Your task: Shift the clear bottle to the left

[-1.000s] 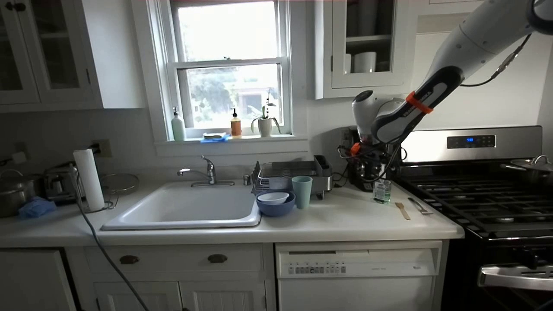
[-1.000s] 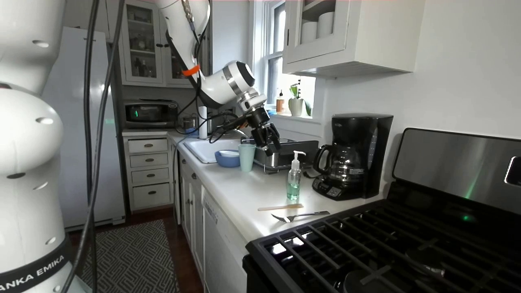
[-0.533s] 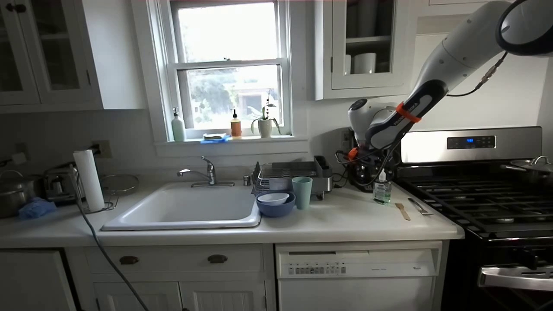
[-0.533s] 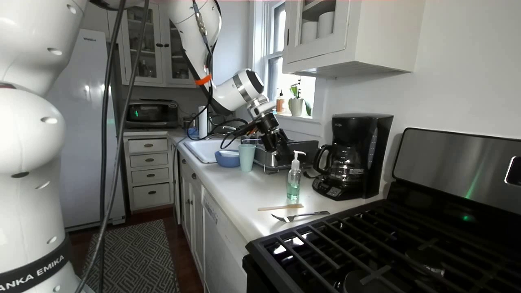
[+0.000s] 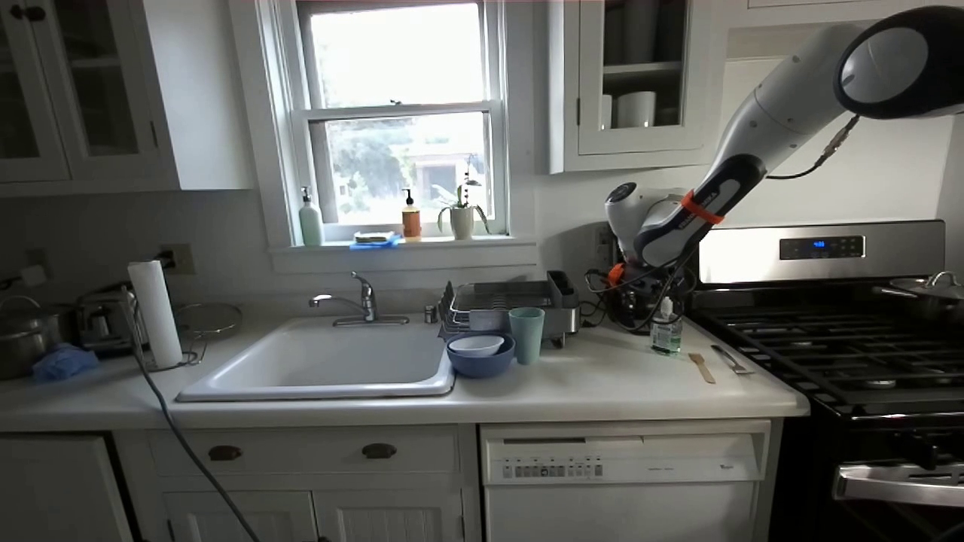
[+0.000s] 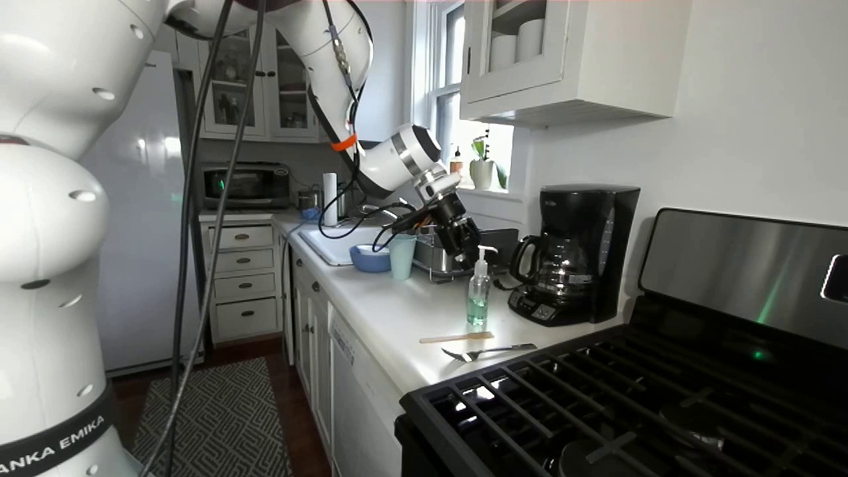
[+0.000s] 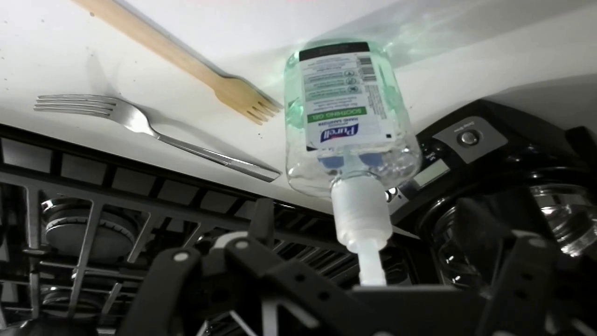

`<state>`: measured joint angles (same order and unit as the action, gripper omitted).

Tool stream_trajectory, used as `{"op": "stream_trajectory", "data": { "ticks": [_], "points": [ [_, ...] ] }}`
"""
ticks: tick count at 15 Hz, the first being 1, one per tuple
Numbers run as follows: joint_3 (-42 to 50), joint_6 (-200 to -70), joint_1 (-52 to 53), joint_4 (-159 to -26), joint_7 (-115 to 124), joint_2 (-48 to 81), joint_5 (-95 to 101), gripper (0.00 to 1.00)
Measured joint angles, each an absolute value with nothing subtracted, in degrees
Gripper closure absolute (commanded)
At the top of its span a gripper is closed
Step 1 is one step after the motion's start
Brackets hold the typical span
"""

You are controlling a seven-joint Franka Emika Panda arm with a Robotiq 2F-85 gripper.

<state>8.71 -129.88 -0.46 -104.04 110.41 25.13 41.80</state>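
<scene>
Exterior view | clear bottle (image 6: 478, 289): green gel (image 6: 476, 311) | blue bowl (image 6: 370, 264): smaller bowl (image 6: 368, 250)

Daylight from window (image 5: 397, 75), upper half blown out; cabinet (image 5: 83, 90) at far left dim. Stove back panel (image 5: 742, 257) glaring; 2 white glints on refrigerator (image 6: 142, 252). Wrist view: green glow on counter (image 7: 433, 44) beside clear bottle (image 7: 345, 109), soft shadow by metal fork (image 7: 134, 119).

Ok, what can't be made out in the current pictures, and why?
Clear bottle: top hidden behind the gripper in the wrist view, so contact there is unclear.
Label: small print unreadably tiny in the wrist view.
Wooden fork: handle end cut off by the wrist view's top edge.
Coffee maker: the arm hides most of it in an exterior view.
Pot: cut off by an exterior view's right edge.
</scene>
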Motion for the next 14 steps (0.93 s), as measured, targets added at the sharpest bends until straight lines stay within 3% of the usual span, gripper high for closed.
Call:
{"op": "stream_trajectory", "data": {
  "ticks": [9, 14],
  "points": [
    [10.2, -129.4, 0.1, -102.0, 110.4, 27.2, 41.8, 0.94],
    [10.4, -128.0, 0.9, -101.2, 110.4, 27.3, 41.7, 0.92]
  ]
}}
